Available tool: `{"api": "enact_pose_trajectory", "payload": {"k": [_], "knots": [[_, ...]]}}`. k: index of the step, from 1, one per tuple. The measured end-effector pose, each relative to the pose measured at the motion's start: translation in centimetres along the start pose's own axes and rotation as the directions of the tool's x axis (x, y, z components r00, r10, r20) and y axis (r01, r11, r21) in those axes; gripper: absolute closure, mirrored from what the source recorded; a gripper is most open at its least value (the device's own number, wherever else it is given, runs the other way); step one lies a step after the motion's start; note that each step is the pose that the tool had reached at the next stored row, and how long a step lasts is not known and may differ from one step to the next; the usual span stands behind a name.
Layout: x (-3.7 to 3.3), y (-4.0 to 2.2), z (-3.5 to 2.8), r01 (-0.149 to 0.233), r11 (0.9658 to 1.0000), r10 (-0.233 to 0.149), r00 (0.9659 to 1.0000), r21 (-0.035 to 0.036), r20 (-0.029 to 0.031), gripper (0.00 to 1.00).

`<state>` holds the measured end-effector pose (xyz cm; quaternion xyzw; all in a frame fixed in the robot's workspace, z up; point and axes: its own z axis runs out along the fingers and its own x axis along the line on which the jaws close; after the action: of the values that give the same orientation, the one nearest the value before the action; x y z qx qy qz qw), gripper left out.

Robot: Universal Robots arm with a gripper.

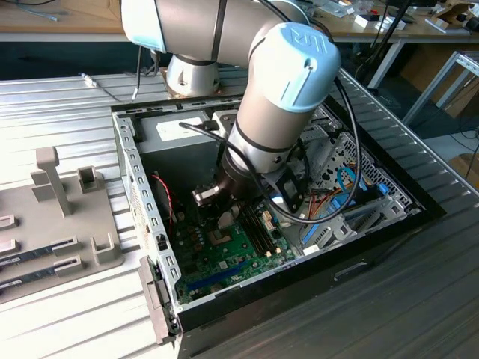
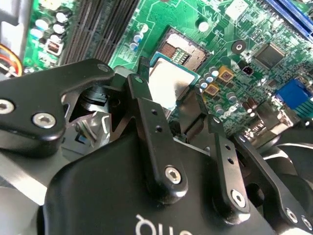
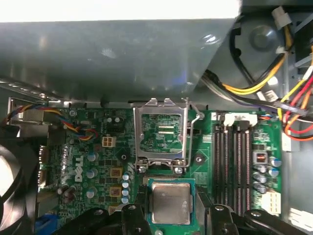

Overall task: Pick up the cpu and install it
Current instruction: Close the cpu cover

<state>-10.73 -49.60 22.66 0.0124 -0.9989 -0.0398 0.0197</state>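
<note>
The cpu (image 3: 170,201) is a small square chip with a green rim and a dull silver lid. My gripper (image 3: 170,208) is shut on it, one black finger (image 3: 133,216) against each side. In the second wrist view the cpu (image 2: 168,83) hangs over the near part of the open socket (image 2: 185,49), whose gold contacts show beyond it, between the fingers (image 2: 146,115) of the gripper (image 2: 168,95). The socket's metal load plate (image 3: 161,133) stands flipped open. In the exterior view the gripper (image 1: 223,221) is low inside the computer case (image 1: 131,179), just above the green motherboard (image 1: 232,258).
A grey power-supply box (image 3: 112,54) sits close beyond the socket. Black memory slots (image 3: 232,161) and coloured cable bundles (image 3: 266,83) lie to one side, a fan (image 3: 12,171) to the other. Outside the case, at the exterior view's left, stands a grey fixture (image 1: 67,217) holding memory sticks (image 1: 37,250).
</note>
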Motion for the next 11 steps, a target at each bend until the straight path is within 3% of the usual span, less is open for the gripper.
{"api": "enact_pose_trajectory", "payload": {"k": [8,9,11], "knots": [[0.39,-0.41,1.34,-0.004,1.0,0.004,1.0,0.0012,0.0004,0.53],[0.44,-0.41,1.43,-0.005,1.0,0.005,1.0,0.0034,0.0007,0.53],[0.45,-0.43,1.54,-0.007,0.9998,0.007,1.0,0.0169,0.0006,0.53]]}}
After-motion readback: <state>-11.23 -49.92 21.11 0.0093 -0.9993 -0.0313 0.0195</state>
